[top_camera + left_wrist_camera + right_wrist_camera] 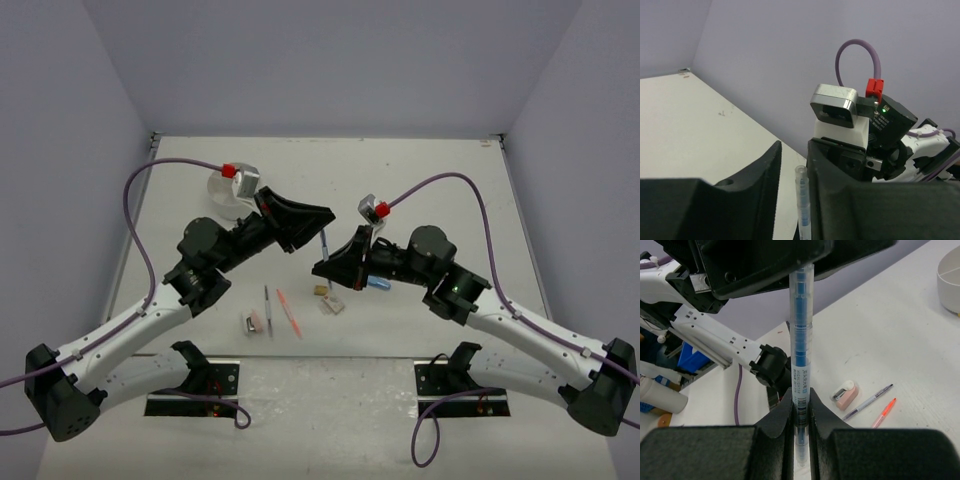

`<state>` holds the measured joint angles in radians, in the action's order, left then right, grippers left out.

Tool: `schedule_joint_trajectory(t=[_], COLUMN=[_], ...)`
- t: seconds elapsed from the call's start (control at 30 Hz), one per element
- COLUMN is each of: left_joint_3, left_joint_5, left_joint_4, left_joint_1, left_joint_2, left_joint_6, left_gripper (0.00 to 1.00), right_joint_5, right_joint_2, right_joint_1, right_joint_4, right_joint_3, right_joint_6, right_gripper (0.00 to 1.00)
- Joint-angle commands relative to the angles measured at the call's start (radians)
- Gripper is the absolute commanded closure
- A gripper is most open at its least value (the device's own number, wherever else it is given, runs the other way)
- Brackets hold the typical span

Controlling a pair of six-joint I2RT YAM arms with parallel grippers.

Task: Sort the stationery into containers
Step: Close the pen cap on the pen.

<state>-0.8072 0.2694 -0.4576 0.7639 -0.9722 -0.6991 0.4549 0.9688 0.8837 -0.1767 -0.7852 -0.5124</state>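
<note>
Clamping the blue pen (801, 340) in the right tool (801, 405), aloft between the arms, with the left tool (794, 150) slightly open around its other end. Pointing lengthwise from one tool straight into the other. Looking early: leaving grey pen (267, 308), orange pen (290, 312) and erasers (258, 322) on the bench (400, 180), apart from the dish (949, 277).

Pen (801, 340): clear glossy plastic barrel, blue core showing through, printed lettering low down. Right gripper (801, 407): matt black plastic, faintly grainy. Dish (949, 275): smooth white plastic with a soft sheen. Table (900, 330): matt off-white, finely speckled. Camera (835, 102): brushed metal casing. Cable (839, 59): smooth purple rubbery sheath.
</note>
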Motion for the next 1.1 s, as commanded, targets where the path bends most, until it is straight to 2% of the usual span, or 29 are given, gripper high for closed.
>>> schedule_joint_trajectory(t=[0.0,0.1,0.17,0.4,0.6,0.77,0.87,1.0,1.07], left_joint_3=[-0.002,0.007,0.01,0.029,0.095,0.146,0.169,0.185,0.135], left_joint_5=[0.092,0.115,0.128,0.169,0.202,0.183,0.122,0.027,-0.054], left_joint_4=[-0.06,-0.06,-0.056,-0.035,-0.04,-0.03,0.002,0.079,0.178], left_joint_1=[-0.003,-0.002,-0.002,-0.003,0.006,0.083,0.15,0.171,0.167], left_joint_2=[0.008,0.014,0.021,0.01,0.0,-0.002,0.004,0.056,0.077], left_joint_6=[-0.029,-0.037,-0.04,-0.047,-0.061,-0.052,-0.026,-0.003,0.041], left_gripper=[0.77,0.86,1.0,1.0,1.0,1.0,1.0,1.0,1.0], right_joint_5=[-0.034,-0.043,-0.056,-0.171,-0.186,-0.163,-0.17,-0.13,-0.072], right_joint_2=[0.002,0.007,0.012,0.076,0.153,0.264,0.333,0.359,0.347], right_joint_1=[0.004,0.004,0.003,-0.001,-0.046,-0.087,-0.115,-0.13,-0.129], right_joint_4=[0.012,0.035,0.06,0.172,0.25,0.345,0.403,0.405,0.351], right_joint_3=[-0.077,-0.102,-0.13,-0.298,-0.482,-0.761,-0.893,-0.921,-0.829], right_joint_6=[0.031,0.041,0.056,0.126,0.167,0.196,0.207,0.214,0.215], right_gripper=[1.0,1.0,1.0,1.0,1.0,1.0,1.0,1.0,1.0])
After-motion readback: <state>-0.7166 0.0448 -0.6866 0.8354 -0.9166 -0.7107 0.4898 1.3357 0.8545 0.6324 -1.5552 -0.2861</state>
